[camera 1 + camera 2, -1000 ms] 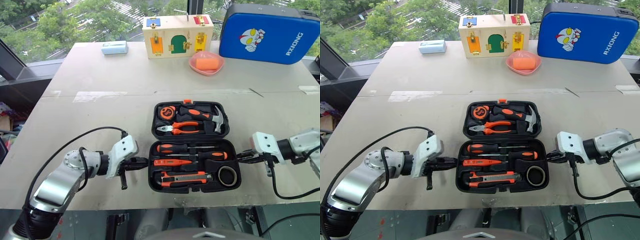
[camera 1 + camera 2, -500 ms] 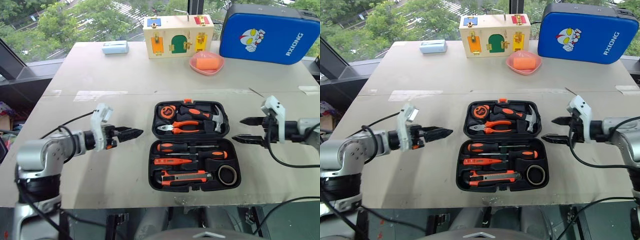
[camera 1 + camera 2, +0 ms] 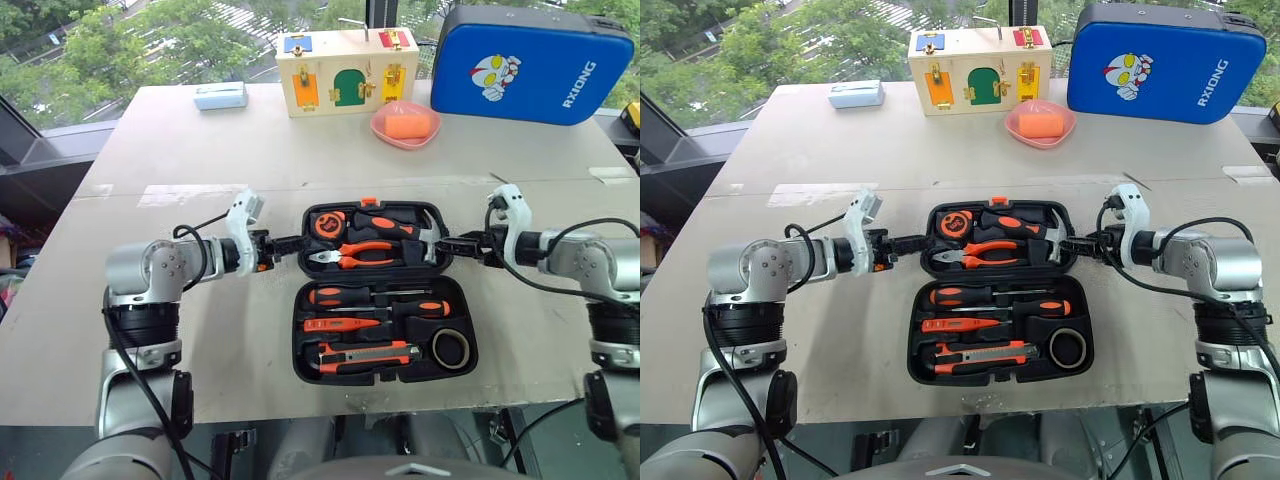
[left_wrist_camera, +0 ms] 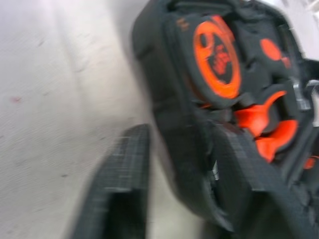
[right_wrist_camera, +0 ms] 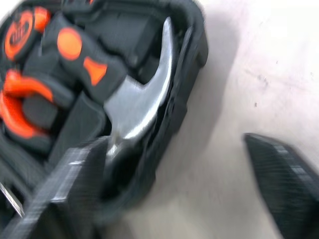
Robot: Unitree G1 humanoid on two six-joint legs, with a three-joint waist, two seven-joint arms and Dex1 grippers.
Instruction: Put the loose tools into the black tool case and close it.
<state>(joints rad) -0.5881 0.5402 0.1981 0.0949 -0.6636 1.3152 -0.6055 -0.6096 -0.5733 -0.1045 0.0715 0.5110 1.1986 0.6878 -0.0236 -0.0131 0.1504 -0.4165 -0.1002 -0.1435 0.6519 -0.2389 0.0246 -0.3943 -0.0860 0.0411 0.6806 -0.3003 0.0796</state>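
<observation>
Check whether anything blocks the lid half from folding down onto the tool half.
Nothing visible does. The tools lie in their recesses in the black tool case. The left gripper and right gripper flank the lid's two sides.

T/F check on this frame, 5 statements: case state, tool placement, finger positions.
1. The black tool case lies open. True.
2. The tape roll lies loose on the table. False: it sits in the near half's recess.
3. The left gripper is at the far half's left edge. True.
4. The right gripper holds the hammer. False: its fingers straddle the case's right rim.
5. The blue case lies flat and open. False: it stands closed at the table's far edge.
</observation>
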